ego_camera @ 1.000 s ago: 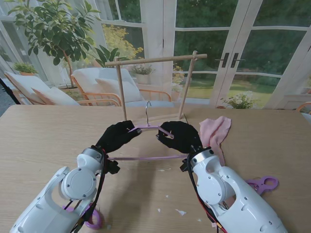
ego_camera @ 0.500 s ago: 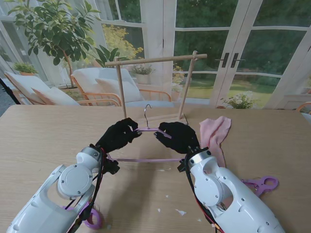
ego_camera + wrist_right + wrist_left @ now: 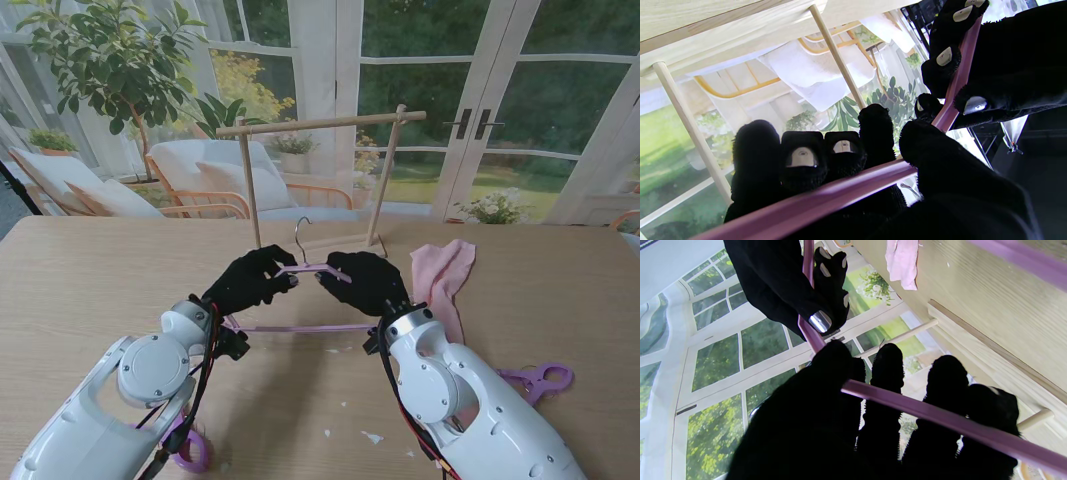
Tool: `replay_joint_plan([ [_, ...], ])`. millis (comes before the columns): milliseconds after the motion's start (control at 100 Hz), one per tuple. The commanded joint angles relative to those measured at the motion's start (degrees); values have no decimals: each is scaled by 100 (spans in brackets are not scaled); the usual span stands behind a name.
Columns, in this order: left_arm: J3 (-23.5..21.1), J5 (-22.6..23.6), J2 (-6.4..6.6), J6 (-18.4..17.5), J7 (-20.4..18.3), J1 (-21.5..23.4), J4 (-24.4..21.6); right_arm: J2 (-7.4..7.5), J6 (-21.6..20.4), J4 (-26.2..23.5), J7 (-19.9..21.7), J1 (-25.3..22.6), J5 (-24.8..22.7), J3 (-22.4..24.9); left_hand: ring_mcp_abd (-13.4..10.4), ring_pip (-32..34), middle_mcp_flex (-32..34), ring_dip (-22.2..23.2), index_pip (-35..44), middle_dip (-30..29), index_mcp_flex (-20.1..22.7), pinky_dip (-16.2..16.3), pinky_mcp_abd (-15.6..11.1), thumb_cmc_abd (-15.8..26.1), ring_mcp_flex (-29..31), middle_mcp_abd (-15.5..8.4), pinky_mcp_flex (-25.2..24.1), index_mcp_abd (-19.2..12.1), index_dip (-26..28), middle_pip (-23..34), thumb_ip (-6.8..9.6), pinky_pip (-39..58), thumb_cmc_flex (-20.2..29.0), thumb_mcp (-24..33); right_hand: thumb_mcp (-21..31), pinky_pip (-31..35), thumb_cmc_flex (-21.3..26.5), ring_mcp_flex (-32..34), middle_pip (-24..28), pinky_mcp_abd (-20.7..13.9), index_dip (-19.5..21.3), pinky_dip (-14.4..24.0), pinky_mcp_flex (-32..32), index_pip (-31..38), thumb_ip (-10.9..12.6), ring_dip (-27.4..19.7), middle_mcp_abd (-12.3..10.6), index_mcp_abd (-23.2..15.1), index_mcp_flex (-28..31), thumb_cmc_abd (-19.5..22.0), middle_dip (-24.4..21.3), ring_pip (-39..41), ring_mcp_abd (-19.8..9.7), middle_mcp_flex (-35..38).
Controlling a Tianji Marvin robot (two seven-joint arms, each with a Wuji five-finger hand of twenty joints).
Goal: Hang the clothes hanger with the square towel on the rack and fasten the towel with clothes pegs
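Stand view shows us gripping the purple clothes hanger (image 3: 300,326) with our right hand: it is closed around one sloping shoulder and our left hand (image 3: 248,281) is part open around the other, lifted over the tabletop (image 3: 80,280) just before the wooden rack (image 3: 320,124). The pink towel (image 3: 442,270) lies crumpled to our right.

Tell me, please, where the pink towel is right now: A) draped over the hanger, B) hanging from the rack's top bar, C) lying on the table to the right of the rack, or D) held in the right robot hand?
C: the pink towel lies on the table right of the rack, while the right robot hand holds the bare hanger and the left is part open around it.
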Motion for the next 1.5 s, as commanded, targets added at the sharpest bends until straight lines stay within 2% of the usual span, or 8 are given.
replay_joint_plan([
  [0, 20, 26, 12, -44, -160, -17, -49, -57, 32, -55, 77, -5, 10, -24, -122, 218, 190, 91, -84, 415, 203, -7, 9, 18, 65, -98, 67, -146, -219, -274, 180, 168, 707, -288, -27, 417, 180, 221, 352, -126, 117, 4271, 91, 122, -210, 87, -37, 104, -41, 225, 106, 235, -200, 119],
  [150, 34, 60, 25, -140, -203, -41, -20, -58, 72, -71, 89, 0, 14, -39, -87, 600, 19, 387, 98, 872, 696, 223, -45, 773, 17, -69, 144, -674, -178, 137, 396, 400, 1751, -1250, -34, 420, 173, 227, 338, -134, 129, 4284, 101, 112, -198, 98, -61, 108, -46, 230, 130, 237, -206, 123],
  [380, 79, 30, -30, -331, 23, -79, 91, -33, 173, -146, 176, -14, -63, -43, -519, 2447, 19, 1153, 1106, 1462, 992, 1000, -76, 1289, 768, -90, 1777, -652, 2118, 1937, 558, 2064, 1750, -1161, -136, 208, 206, -54, 24, -197, -6, 4217, -133, -76, -138, 7, -95, -82, -144, 218, 34, -37, -152, -92],
  [520, 100, 167, -38, -408, 110, -107, 158, -23, 179, -180, 210, -26, -86, -31, -981, 3351, 401, 920, 1212, 1754, 1180, -1066, -874, 1289, 1661, -263, 3562, -808, 3009, 2548, 734, 3840, 1609, -1077, -81, -170, 75, -612, -593, -217, -514, 4049, -593, -508, -63, -319, 17, -185, -453, 14, -406, -569, 75, -592],
  [660, 114, 282, -52, -430, 207, -118, 193, 23, 130, -253, 322, -73, -202, 30, -1330, 3796, 624, 576, 1311, 1816, 1134, -353, -1474, 1114, 2323, -435, 3657, -880, 3252, 2753, 779, 4055, 1256, -573, 565, -1120, -866, -1521, -1603, -82, -775, 3601, -1235, -1612, 200, -1300, -34, -36, -852, -321, -1309, -1646, 217, -1465],
  [990, 83, 295, -71, -295, 283, -86, 147, 123, -76, -598, 560, -309, -475, 281, -1247, 3702, 566, 554, 1371, 1771, 924, -377, -1346, 1131, 2255, -479, 3639, -782, 3255, 2742, 763, 4055, 1299, -540, 2, -4008, -1915, -3175, -4261, 450, -1430, 2672, -2399, -4140, 413, -3180, 71, 330, -2392, -572, -3996, -5178, 276, -3485],
  [1330, -20, 341, -77, -134, 323, -29, 129, 122, -82, -1055, 425, -710, -601, 733, -1692, 3948, 799, 215, 1442, 1645, 948, 117, -2031, 913, 3021, -616, 3733, -862, 3206, 2872, 770, 4055, 981, -131, -288, -4685, -2155, -3423, -4523, 556, -1469, 2504, -2532, -4446, 430, -3389, 194, 495, -2547, -376, -4344, -5692, 281, -3774],
  [1490, -107, 369, -79, -117, 354, 9, 96, 109, 81, -1283, 360, -1011, -614, 1180, -1689, 4019, 798, 209, 1453, 1646, 936, 254, -2068, 912, 3065, -619, 3732, -874, 3217, 2881, 772, 4055, 950, -96, -524, -4697, -1592, -3240, -4531, 625, -1464, 2589, -2390, -4428, 544, -3386, 146, 444, -2334, -192, -4408, -5666, 356, -3487],
])
